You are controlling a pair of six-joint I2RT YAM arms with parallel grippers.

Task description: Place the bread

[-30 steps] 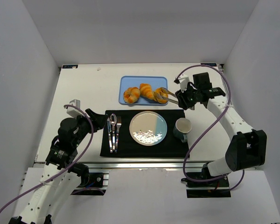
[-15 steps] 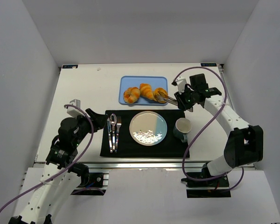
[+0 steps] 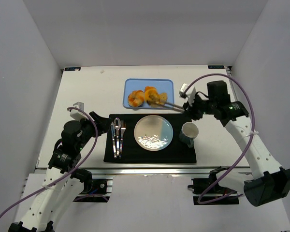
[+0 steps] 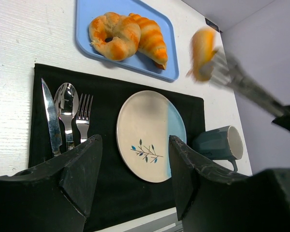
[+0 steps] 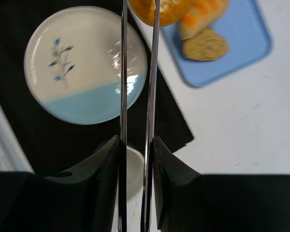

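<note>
Above the middle of the smooth blue rectangular tray (image 3: pixel 135 83): golden-brown roll (image 3: pixel 160 98), pinched in slim polished metal tongs (image 3: pixel 174 104) clamped by right gripper (image 5: pixel 136 154). On tray, ring-shaped bun (image 4: pixel 113 36) at nine o'clock of striped croissant (image 4: pixel 150 38), touching. Left gripper (image 4: pixel 134 145) spread wide, empty.

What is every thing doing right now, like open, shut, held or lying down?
Roll: held up in the tongs.
Ring bun: lying on the tray.
Croissant: lying on the tray.
Plate: bare.
Mug: upright.
Knife, spoon, fork: flat on the black mat.
Left gripper: open, empty.
Right gripper: shut on the tongs.
</note>
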